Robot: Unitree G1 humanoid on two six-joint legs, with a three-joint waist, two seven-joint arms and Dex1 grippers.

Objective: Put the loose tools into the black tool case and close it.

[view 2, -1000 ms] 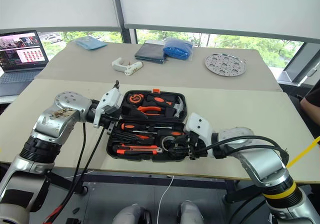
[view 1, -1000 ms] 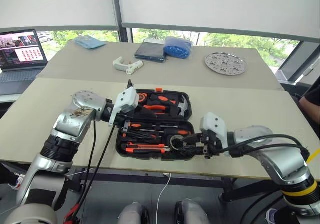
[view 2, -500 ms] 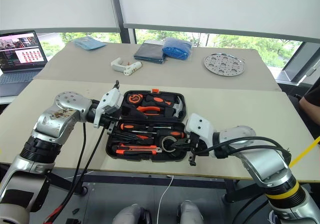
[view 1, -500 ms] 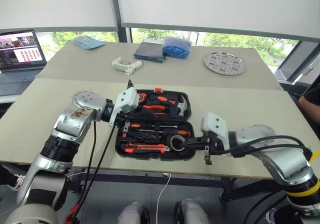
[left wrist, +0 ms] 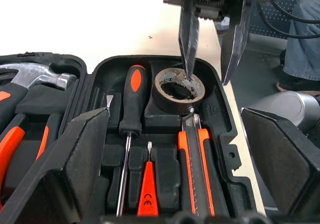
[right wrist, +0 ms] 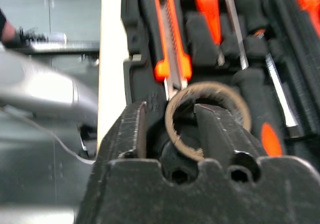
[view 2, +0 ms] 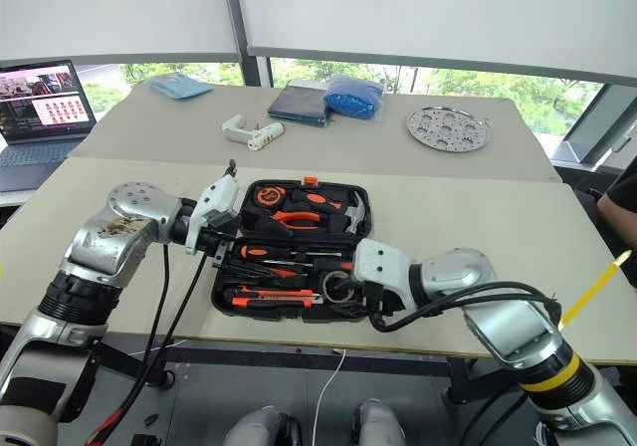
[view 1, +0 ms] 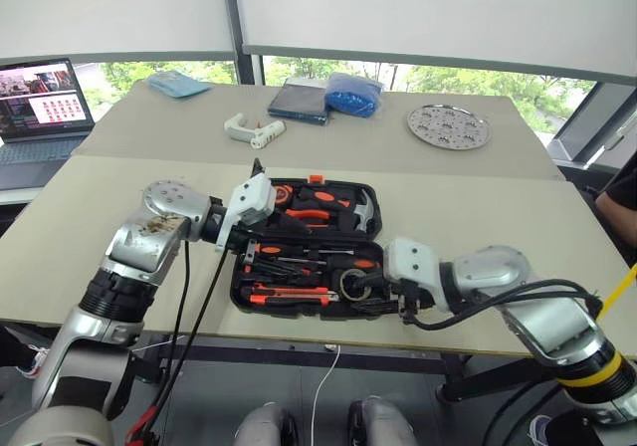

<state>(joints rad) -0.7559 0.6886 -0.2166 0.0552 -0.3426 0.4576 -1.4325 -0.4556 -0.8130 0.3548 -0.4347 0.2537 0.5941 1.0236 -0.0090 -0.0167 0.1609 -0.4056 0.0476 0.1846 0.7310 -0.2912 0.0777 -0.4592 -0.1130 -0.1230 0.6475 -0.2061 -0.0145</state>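
Jaws of the right gripper (left wrist: 212, 59) are seen parted over the tape roll (left wrist: 178, 89), one finger reaching down inside the roll's hole and the other outside its wall; a second ago they were pinched on that wall, so the roll is judged to have just been let go. The roll now lies tilted and unseated at the near right corner of the black tool case (view 1: 367, 199), partly over the blade end of the utility knife (left wrist: 195, 166). Jaws of the left gripper (view 1: 249, 214) are held wide apart and empty at the case's left edge, unmoved over the last second.

Inside the case, the black-and-orange screwdriver (left wrist: 130, 104) and the orange tester (left wrist: 148, 186) are laid in their slots next to the knife, and the hammer (view 1: 364, 207) is set in the lid half. No loose tool is seen on the counter (view 1: 478, 207) around the case, so only settling the roll and the closing are judged to remain.

The case's near edge is close to the counter's front edge, leaving little room there. Beyond the lid the counter is bare until the white pistol-shaped tool (view 1: 251, 127), well apart from the case.
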